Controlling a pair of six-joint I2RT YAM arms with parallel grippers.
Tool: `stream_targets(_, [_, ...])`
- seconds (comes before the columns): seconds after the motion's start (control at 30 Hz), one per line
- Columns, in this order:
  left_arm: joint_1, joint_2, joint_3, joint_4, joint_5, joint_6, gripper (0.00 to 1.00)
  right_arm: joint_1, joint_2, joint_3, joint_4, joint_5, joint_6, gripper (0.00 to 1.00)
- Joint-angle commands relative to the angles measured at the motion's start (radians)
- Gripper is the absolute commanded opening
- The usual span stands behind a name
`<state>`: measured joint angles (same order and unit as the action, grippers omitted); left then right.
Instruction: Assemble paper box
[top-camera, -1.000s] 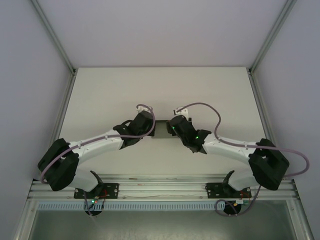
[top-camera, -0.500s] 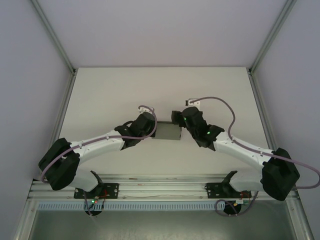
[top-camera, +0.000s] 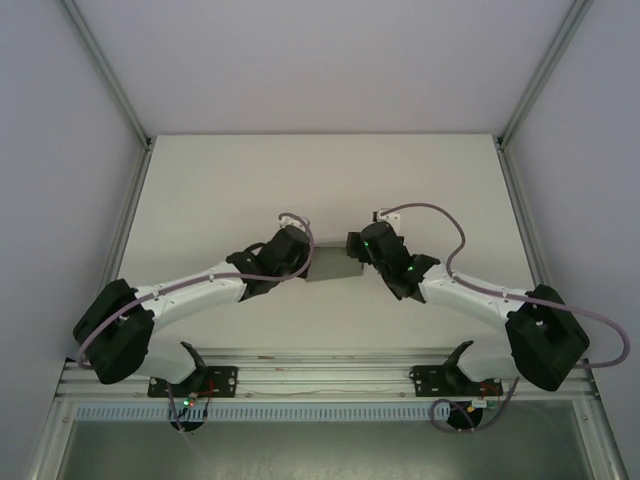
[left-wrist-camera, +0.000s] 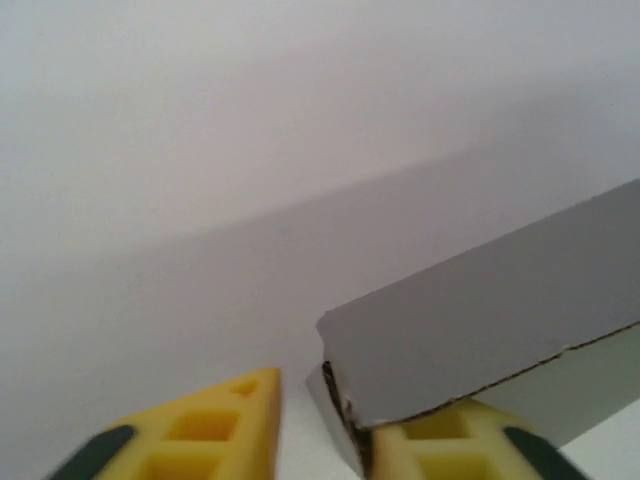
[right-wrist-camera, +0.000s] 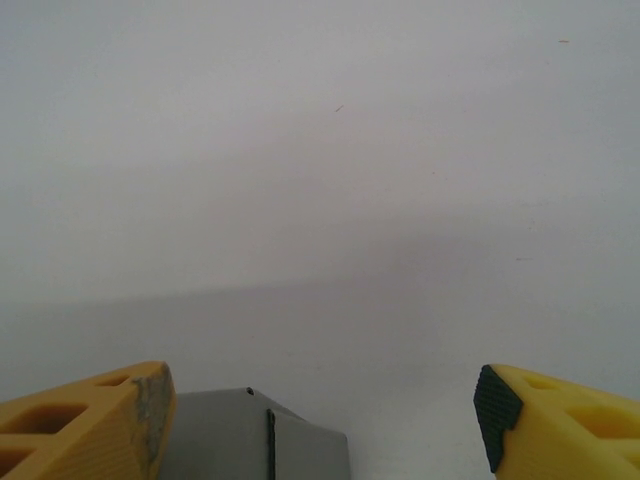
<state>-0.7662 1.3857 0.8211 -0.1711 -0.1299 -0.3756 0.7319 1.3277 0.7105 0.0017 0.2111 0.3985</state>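
The paper box (top-camera: 335, 264) lies on the table (top-camera: 240, 180) at mid-depth, between my two wrists. It looks like plain grey thin cardboard folded into a shallow box, so I expect it to be very light, easy to dent, and likely to skate on the smooth tabletop if I nudge it. I would take it across its short walls, near a folded corner where the card is stiffest, and squeeze gently.

The left gripper (left-wrist-camera: 325, 440) has its jaws partly parted. One yellow finger (left-wrist-camera: 200, 435) stands clear of the box corner and the other sits under the box edge, so nothing is pinched. The right gripper (right-wrist-camera: 320, 410) is spread wide, with a corner of the box just beside one finger and free of the other.

From above, both wrists cover the ends of the box, so I cannot tell whether the flaps are tucked. Each wrist view cuts the box off at the frame edge and shows it soft and close.
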Motion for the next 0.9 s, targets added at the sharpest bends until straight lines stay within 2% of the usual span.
stream_targets(0.0, [-0.013,-0.043,0.024,-0.081,0.081,0.048,0.37,0.003,0.036,-0.052,-0.023,-0.044,0.024,0.78])
stream_targets(0.13, [-0.013,-0.061,0.067,-0.143,0.132,0.097,0.55,0.004,0.029,-0.074,-0.01,-0.04,0.038,0.76])
stream_targets(0.33, [-0.008,-0.047,0.118,-0.235,0.172,0.144,0.97,0.004,0.054,-0.072,-0.042,-0.024,0.035,0.69])
stream_targets(0.37, [-0.007,-0.041,0.125,-0.237,0.18,0.133,1.0,0.004,0.058,-0.074,-0.046,-0.02,0.039,0.67])
stream_targets(0.47, [0.017,-0.037,0.14,-0.222,0.164,0.066,1.0,0.003,0.061,-0.085,-0.041,-0.017,0.045,0.66])
stream_targets(0.53, [0.062,-0.04,0.151,-0.203,0.193,0.008,1.0,0.003,0.057,-0.094,-0.03,-0.018,0.045,0.65])
stream_targets(0.7, [0.216,-0.042,0.092,-0.08,0.398,-0.084,1.0,0.003,0.06,-0.097,-0.029,-0.022,0.04,0.63])
stream_targets(0.8, [0.242,-0.03,0.052,-0.039,0.458,-0.088,0.99,0.003,0.062,-0.099,-0.026,-0.02,0.046,0.62])
stream_targets(0.87, [0.247,-0.015,0.025,-0.022,0.492,-0.088,0.92,0.003,0.066,-0.102,-0.021,-0.021,0.053,0.59])
